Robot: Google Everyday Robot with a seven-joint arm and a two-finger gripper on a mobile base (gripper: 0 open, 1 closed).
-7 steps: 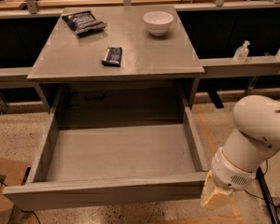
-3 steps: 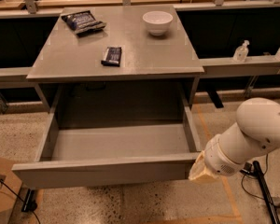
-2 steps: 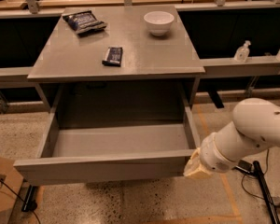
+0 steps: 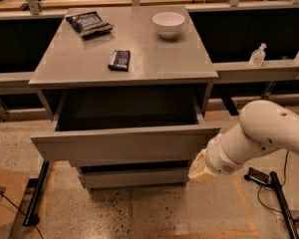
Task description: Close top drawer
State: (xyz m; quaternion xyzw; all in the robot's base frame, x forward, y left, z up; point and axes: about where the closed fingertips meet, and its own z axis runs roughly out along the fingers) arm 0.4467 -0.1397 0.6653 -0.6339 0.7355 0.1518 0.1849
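The gripper (image 4: 201,168) sat at the lower right corner of the top drawer (image 4: 120,144), apparently touching its front panel; whether it was open or closed could not be told, and it held nothing visible. The drawer stretched left from the gripper, partly pulled out, its front edge standing proud of the cabinet top (image 4: 154,59) above. Below and left of the gripper lay a narrower drawer front (image 4: 132,177). Bare speckled floor (image 4: 164,213) opened beneath the gripper. Up and to the left on the cabinet top lay a dark bar packet (image 4: 120,59), a blue snack bag (image 4: 88,23) and a white bowl (image 4: 168,24); the print on both packets was unreadable.
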